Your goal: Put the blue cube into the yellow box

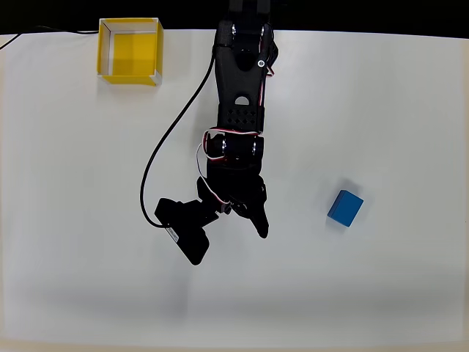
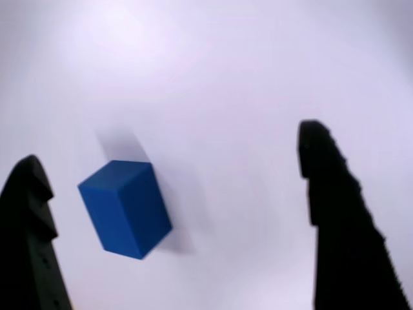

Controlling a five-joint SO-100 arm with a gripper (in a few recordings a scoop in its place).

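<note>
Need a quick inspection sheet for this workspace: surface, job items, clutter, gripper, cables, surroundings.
Surface: white table, plain and matte, no marks seen.
Job's things: blue cube resting on the table right of the arm in the overhead view, turned at an angle; also seen in the wrist view. Yellow box at the top left near the table edge, open-topped, nothing inside.
Clutter: nothing seen.
Grippers: gripper open, holding nothing, apart from the cube; fingers spread wide in the wrist view.
Cables: black cable curving over the table left of the arm; thin wire at top left.
Surroundings: dark strip beyond the table's far edge.
</note>
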